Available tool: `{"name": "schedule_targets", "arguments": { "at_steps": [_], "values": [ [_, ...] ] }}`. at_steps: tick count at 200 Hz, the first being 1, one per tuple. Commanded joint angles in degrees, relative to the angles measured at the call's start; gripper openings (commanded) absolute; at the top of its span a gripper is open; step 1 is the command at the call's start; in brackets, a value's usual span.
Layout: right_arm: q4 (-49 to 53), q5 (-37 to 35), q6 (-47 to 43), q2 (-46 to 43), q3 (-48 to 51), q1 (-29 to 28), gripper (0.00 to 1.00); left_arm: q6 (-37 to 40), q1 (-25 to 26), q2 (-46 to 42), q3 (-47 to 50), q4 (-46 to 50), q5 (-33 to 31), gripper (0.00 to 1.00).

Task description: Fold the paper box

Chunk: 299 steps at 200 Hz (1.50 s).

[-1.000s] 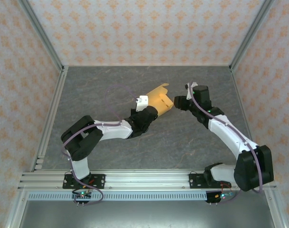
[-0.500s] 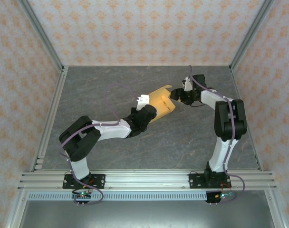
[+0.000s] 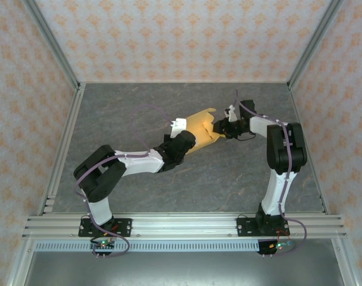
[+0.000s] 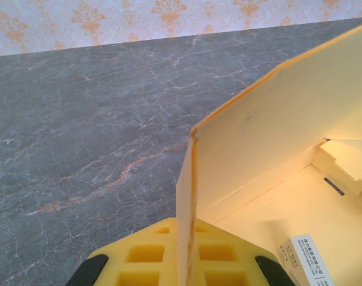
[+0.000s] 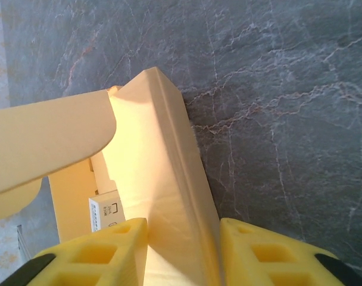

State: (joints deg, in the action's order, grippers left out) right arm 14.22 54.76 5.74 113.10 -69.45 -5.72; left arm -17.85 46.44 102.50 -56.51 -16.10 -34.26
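Note:
The paper box (image 3: 200,126) is light orange-tan cardboard, partly folded, lying mid-table with its walls raised. My left gripper (image 3: 187,140) holds its near-left side. In the left wrist view the yellow fingers (image 4: 139,259) are shut on a thin upright wall of the paper box (image 4: 276,131), with the left gripper (image 4: 187,259) at the bottom edge. My right gripper (image 3: 220,128) is at the box's right end. In the right wrist view the right gripper (image 5: 184,238) has both yellow pads pressed against a folded-over wall of the paper box (image 5: 151,167). A curved flap hangs at upper left.
A small white printed box (image 4: 303,259) sits on the paper box's floor. The grey marble-pattern table (image 3: 127,101) is ringed by patterned walls and a metal frame (image 3: 62,137). An aluminium rail (image 3: 181,225) crosses the near edge.
The right gripper moved left onto the box's right end and closed on its folded wall. The left gripper stayed shut on the box, which barely shifted.

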Motion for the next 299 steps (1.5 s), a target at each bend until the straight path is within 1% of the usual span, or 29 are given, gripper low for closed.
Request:
{"name": "schedule_targets", "arguments": {
  "at_steps": [1,19,37,64,94,114,138,190,213,259,287,299],
  "values": [
    [-0.6,0.2,0.0,-0.1,1.1,-1.0,0.31,0.3,-0.4,-1.3,-0.3,1.4,0.4,0.00],
    [-0.9,-2.8,0.2,-0.8,1.8,-2.1,0.26,0.1,-0.4,-1.3,-0.3,1.6,0.7,0.00],
    [-1.4,-6.3,0.9,-2.0,2.7,-3.4,0.24,0.0,-0.5,-1.4,-0.1,1.7,0.7,0.00],
    [-0.9,-11.5,1.9,-4.1,3.1,-5.8,0.24,-0.1,-0.4,-1.5,-0.1,2.0,0.8,0.00],
    [-0.5,-18.0,3.4,-6.7,3.7,-8.1,0.27,-0.2,-0.4,-1.5,-0.1,2.2,0.7,0.00],
    [1.4,-24.3,2.6,-7.7,3.4,-9.9,0.23,-0.4,-0.4,-1.6,0.0,2.2,0.9,0.00],
    [1.1,-28.5,2.8,-8.0,4.4,-11.9,0.20,-0.8,-0.5,-1.7,0.0,2.5,1.0,0.00],
    [-0.2,-42.8,4.1,-7.9,7.2,-18.3,0.17,-1.7,-0.3,-2.6,-0.1,4.2,0.9,0.00],
    [-1.1,-45.7,5.2,-6.8,8.2,-20.3,0.16,-2.2,-0.4,-3.8,0.3,4.8,1.1,0.00],
    [0.0,-48.4,5.7,-4.5,8.2,-22.8,0.15,-2.6,-0.3,-4.9,1.1,5.0,1.2,0.00],
    [-1.4,-49.9,6.3,-4.4,10.4,-24.0,0.14,-2.7,-0.3,-5.1,1.0,5.6,1.5,0.00],
    [-2.2,-51.9,6.3,-4.5,11.8,-24.9,0.13,-2.6,-0.3,-5.4,0.8,6.1,1.7,0.00]
  ]
}}
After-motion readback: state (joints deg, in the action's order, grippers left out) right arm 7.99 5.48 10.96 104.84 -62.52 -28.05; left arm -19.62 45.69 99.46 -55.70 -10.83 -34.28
